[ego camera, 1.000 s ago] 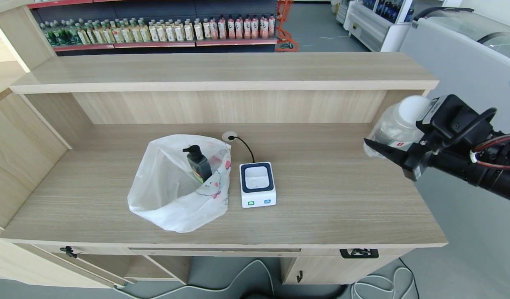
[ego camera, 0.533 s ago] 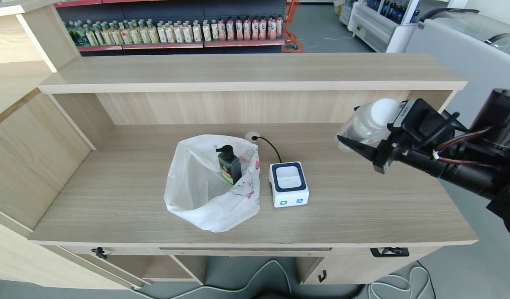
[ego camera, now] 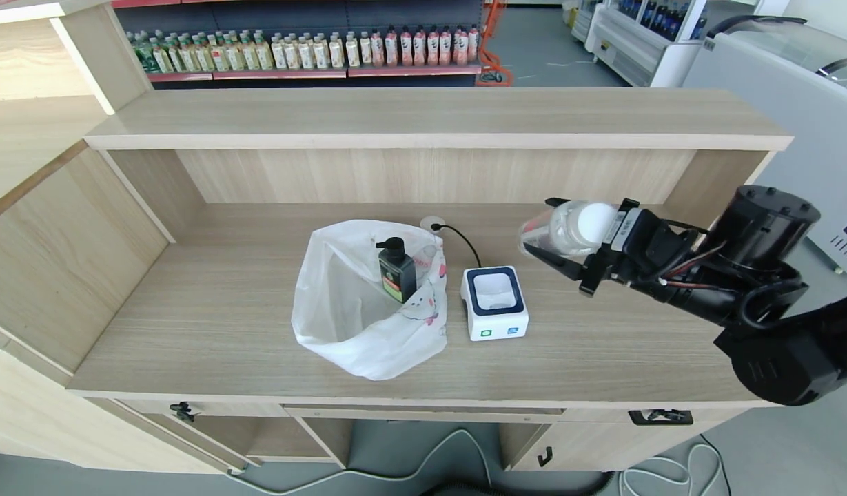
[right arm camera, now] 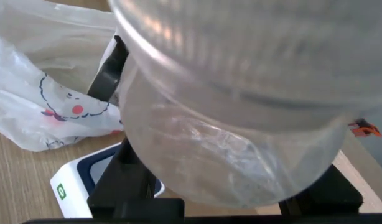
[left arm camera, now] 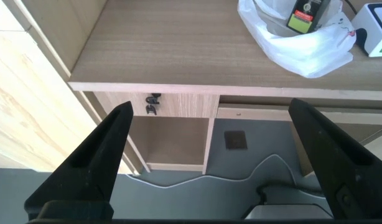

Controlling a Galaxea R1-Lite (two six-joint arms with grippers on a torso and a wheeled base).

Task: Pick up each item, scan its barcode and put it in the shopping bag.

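Above counter [ego camera: 258, 310], jar [ego camera: 566, 231] partly behind end effector [ego camera: 537, 224]

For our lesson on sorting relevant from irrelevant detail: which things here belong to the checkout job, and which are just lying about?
Belongs to the job:
- clear plastic jar with white lid, held in the right end effector
- white box-shaped barcode scanner
- white plastic shopping bag
- dark pump bottle, inside the bag

Just about:
- rows of drink bottles on the shop shelf
- white glass-topped freezer
- grey floor cable
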